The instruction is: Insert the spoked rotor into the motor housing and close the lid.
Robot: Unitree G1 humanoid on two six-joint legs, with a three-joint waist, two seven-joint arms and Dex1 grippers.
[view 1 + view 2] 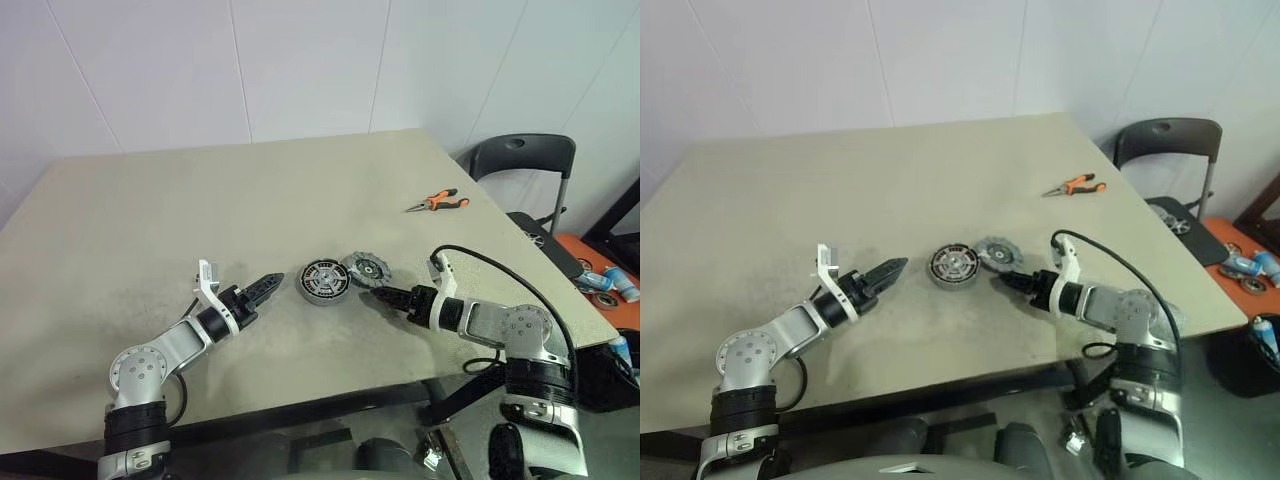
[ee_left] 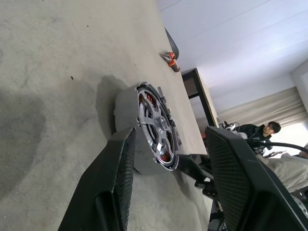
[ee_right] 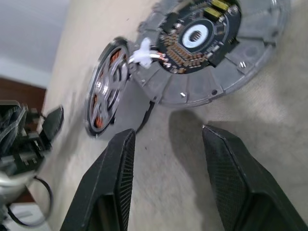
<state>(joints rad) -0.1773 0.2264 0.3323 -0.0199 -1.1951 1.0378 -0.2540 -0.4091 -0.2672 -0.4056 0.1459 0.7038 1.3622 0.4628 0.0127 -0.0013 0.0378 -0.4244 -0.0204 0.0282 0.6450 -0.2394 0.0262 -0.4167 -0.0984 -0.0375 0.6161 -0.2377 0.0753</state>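
Motor housing (image 1: 324, 283) sat near the middle of the table (image 1: 200, 200), open face up. Spoked rotor (image 2: 156, 126) appeared already seated in it: silver spokes over copper windings, roughly flush with the rim. Lid (image 1: 366, 270) lay just beside the housing on its right, touching or nearly so; cannot tell which. In the right wrist view the lid showed a circuit board and white wires running toward the housing.

Left gripper (image 1: 268, 284) pointed at the housing from the left, jaws parted, nothing held. Right gripper (image 1: 392, 298) sat low near the lid's front edge, jaws likewise parted and empty.

Handling, as judged: the lid looked to be cast metal, stiff, moderately heavy, with a notched rim offering purchase. Best taken across the rim, clear of the board and wires, which looked fragile and may tether its travel. The housing was smooth-walled and could slide on the tabletop; bracing it with the left jaws seemed wise.

Surface: matte beige tabletop, scuffed grey in front. Orange-handled pliers (image 1: 438, 202) lay well apart at the far right. White panelled wall behind; a dark chair (image 1: 522, 160) stood off the right corner.
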